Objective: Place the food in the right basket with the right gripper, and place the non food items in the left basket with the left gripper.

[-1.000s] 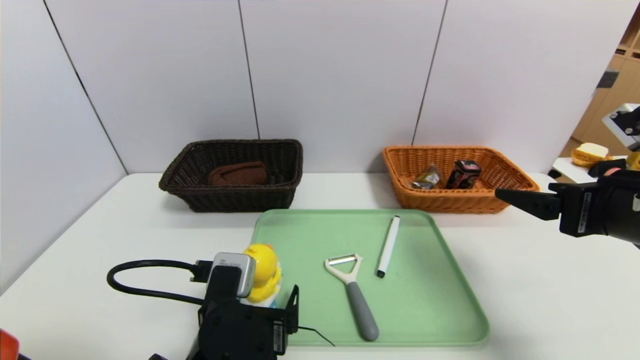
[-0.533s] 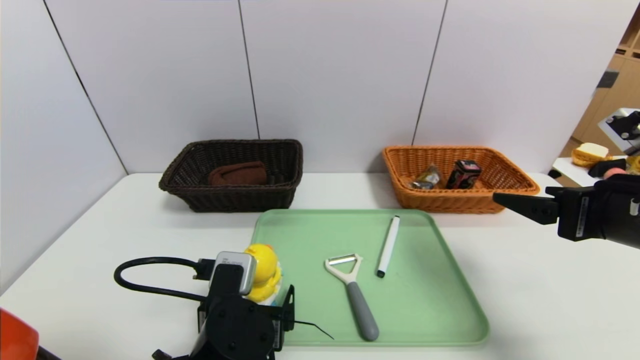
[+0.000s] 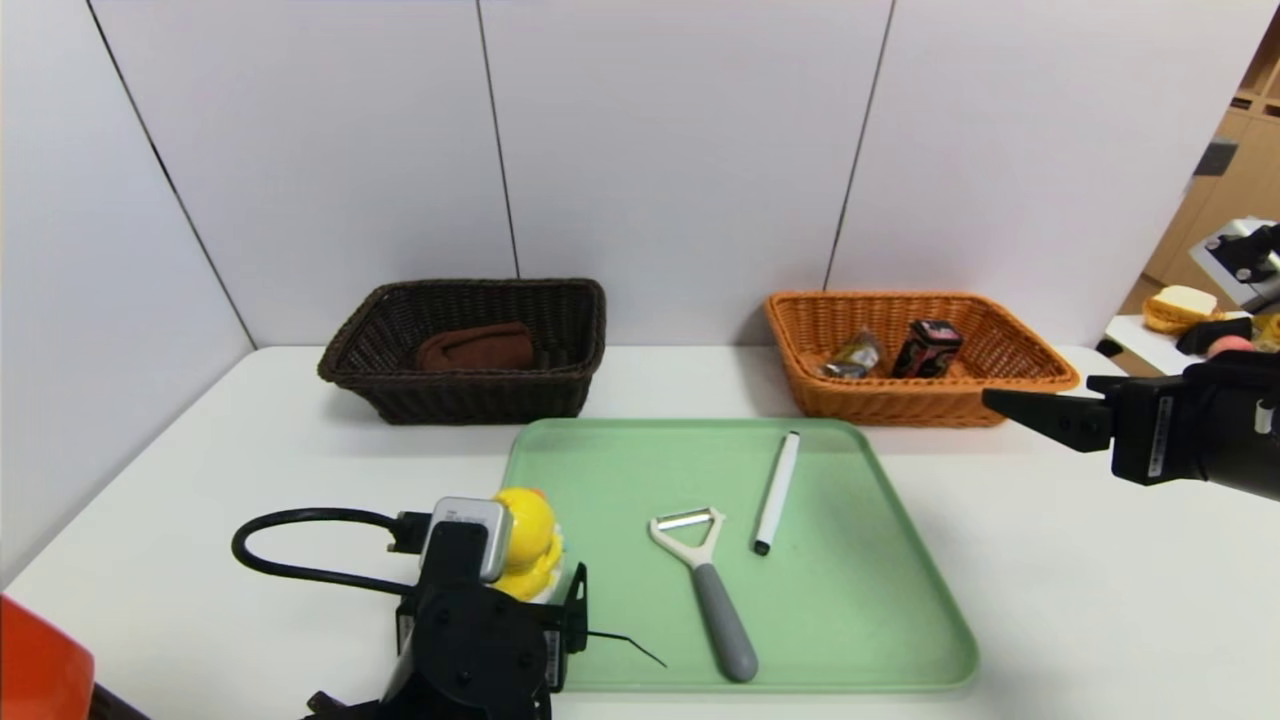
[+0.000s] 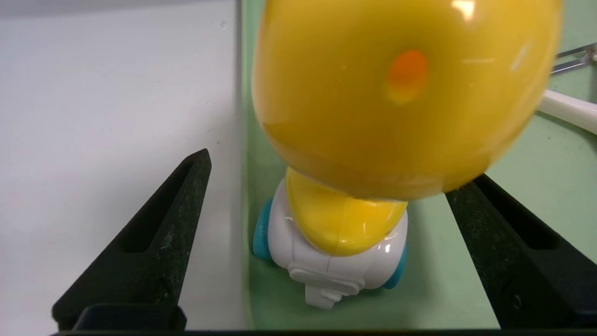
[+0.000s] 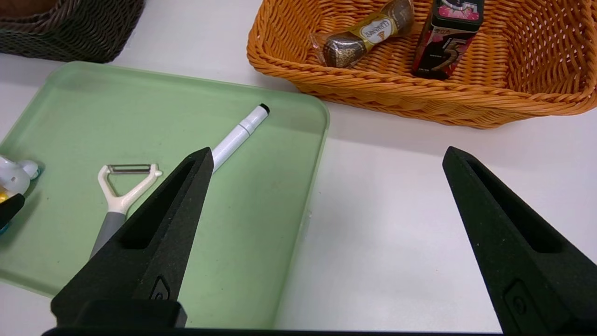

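A yellow duck toy (image 3: 525, 535) on a white wheeled base (image 4: 336, 261) stands at the left edge of the green tray (image 3: 850, 620). My left gripper (image 4: 336, 168) hangs over it, open, one finger on each side of the duck and neither touching it. A grey-handled peeler (image 3: 705, 580) and a white marker (image 3: 777, 492) lie on the tray. The dark left basket (image 3: 470, 400) holds a brown cloth (image 3: 475, 347). The orange right basket (image 3: 900, 405) holds a wrapped snack (image 3: 853, 357) and a dark box (image 3: 926, 349). My right gripper (image 5: 327, 153) is open and empty over the table, right of the tray.
White wall panels stand close behind both baskets. An orange object (image 3: 40, 660) shows at the near left corner. A side table with bread (image 3: 1180, 305) stands beyond the right table edge. Bare table lies between the tray and the right gripper.
My left gripper has shifted a little further over the duck. My right gripper has sunk slightly and drifted a little left. Both stay open.
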`<action>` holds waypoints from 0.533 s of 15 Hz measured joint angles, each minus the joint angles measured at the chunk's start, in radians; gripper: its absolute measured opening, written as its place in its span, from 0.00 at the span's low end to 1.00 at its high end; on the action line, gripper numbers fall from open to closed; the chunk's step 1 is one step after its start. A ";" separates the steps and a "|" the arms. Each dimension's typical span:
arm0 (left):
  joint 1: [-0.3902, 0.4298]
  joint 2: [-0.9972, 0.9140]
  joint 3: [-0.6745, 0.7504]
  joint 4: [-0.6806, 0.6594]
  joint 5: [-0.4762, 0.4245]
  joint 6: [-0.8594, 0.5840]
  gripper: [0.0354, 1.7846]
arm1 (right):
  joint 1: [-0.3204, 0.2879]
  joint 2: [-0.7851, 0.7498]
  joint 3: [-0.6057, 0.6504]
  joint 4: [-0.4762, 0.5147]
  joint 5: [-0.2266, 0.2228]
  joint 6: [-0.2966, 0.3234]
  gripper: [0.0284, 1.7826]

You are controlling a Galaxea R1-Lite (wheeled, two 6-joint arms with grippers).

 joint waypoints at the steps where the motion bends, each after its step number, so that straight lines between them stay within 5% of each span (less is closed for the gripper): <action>1: 0.004 0.005 0.000 -0.017 0.000 0.009 0.94 | 0.001 0.001 0.000 -0.001 0.000 -0.001 0.95; 8: 0.016 0.063 0.007 -0.131 -0.002 0.059 0.94 | 0.001 0.003 0.000 0.000 0.000 0.003 0.95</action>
